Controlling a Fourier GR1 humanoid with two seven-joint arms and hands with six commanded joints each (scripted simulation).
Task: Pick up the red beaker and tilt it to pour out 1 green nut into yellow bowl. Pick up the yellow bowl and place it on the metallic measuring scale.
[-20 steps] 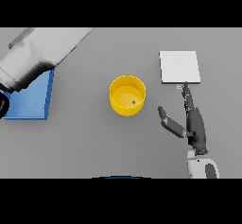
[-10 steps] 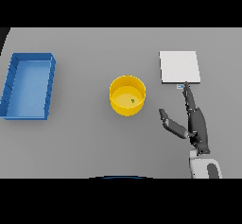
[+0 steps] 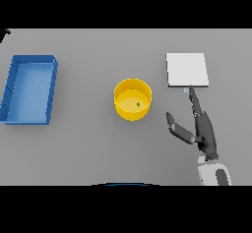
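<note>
I judge the round yellow plastic bowl (image 3: 133,100), frame centre, light and rigid; grip its rim. My right hand (image 3: 203,130), lower right, is spread wide, empty.

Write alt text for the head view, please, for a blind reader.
A yellow bowl holding one green nut sits mid-table. To its right, the right hand rests open below a square scale. A blue tray lies far left.

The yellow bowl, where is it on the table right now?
In the head view the yellow bowl stands near the table's middle, between the blue tray on the left and the metallic scale on the right, apart from both.
</note>
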